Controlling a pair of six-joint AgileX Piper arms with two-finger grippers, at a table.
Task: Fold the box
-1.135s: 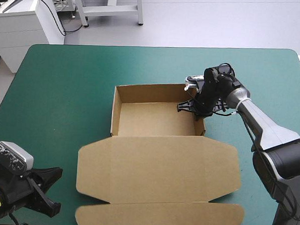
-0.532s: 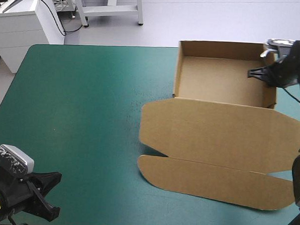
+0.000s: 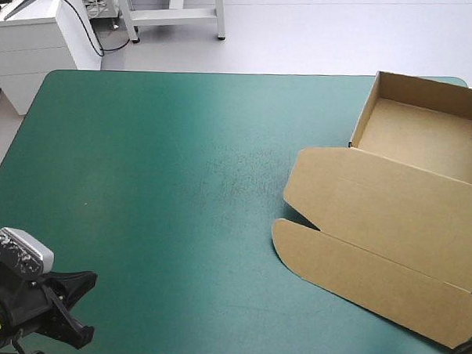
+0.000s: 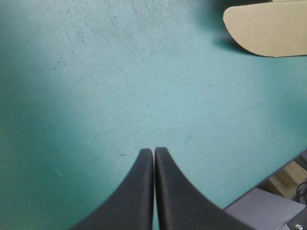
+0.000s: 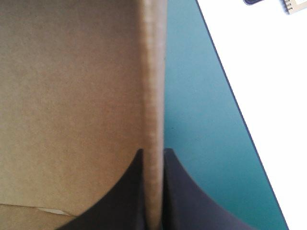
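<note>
Dragged rightward since the earlier frame, the brown cardboard box (image 3: 388, 203) sits at the far right corner of the teal-green desk (image 3: 157, 181), tray open, lid flat. The right pincer (image 5: 153, 152) clamps its upright wall; the left pincer (image 4: 154, 151) is closed, empty, over bare cover.

**Surface finishes of the board, the table cover and the gripper fingers.**
The box (image 3: 391, 207) is made of brown board, matt and paper-like; a fine ribbed grain is seen along the top edge of its raised wall, and a faintly mottled, dull face on its floor. The teal-green cover (image 3: 165, 182) beside the box is seen as a smooth, matt sheet with a low sheen, marked by fine pale scratches and specks near the box's rounded flap. The black fingers of the left gripper (image 4: 154, 151) and the right gripper (image 5: 154, 152) are smooth and matt, seemingly of plastic.
</note>
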